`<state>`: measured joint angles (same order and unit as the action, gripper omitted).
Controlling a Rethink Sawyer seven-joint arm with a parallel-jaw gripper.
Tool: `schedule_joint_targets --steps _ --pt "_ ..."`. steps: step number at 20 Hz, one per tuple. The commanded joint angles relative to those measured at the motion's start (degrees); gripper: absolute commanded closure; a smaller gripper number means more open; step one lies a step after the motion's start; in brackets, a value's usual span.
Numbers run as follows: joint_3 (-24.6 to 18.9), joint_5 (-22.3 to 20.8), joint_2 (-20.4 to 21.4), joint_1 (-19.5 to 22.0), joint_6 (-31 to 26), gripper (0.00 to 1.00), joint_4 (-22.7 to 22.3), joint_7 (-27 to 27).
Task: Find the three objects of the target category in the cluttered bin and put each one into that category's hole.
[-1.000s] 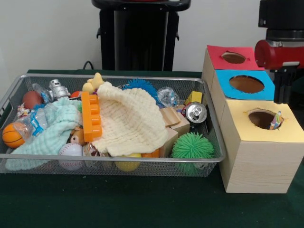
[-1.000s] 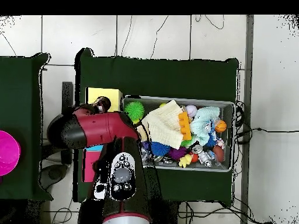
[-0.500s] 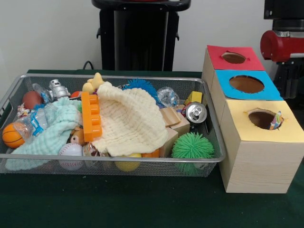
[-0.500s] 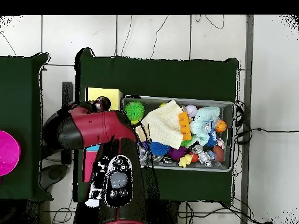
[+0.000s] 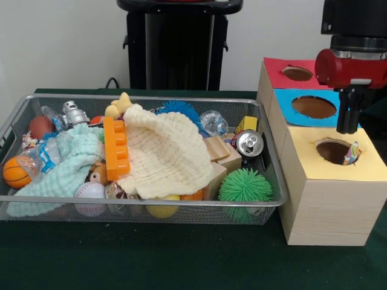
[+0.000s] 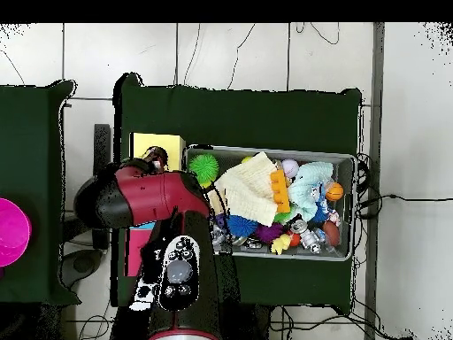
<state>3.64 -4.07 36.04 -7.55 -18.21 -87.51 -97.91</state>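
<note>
Gripper [image 5: 349, 124] hangs above the yellow box [image 5: 329, 181], fingers closed. A crinkly wrapper [image 5: 352, 153] sits in its hole: light, slippery; pinch mid-body.

Robotics laboratory: a green-clothed table [image 6: 265, 115] on a tiled floor [image 6: 230, 53] (loose cables trailing across it), bearing a wire bin [image 5: 145, 208] and colour-coded sorting boxes [image 5: 329, 199].
</note>
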Motion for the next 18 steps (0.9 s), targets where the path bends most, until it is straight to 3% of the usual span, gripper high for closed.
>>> schedule_joint_targets --steps 1,4,11,18 --pt "0.11 -3.16 -6.07 0.44 8.03 1.00 0.18 -8.12" --pt "-0.52 -2.64 -8.49 0.81 12.30 1.00 0.59 -8.68" --pt "0.30 -0.56 -11.88 -0.27 16.04 1.00 1.78 -9.15" --pt "2.52 0.46 -13.20 -1.48 15.39 1.00 2.21 -8.80"
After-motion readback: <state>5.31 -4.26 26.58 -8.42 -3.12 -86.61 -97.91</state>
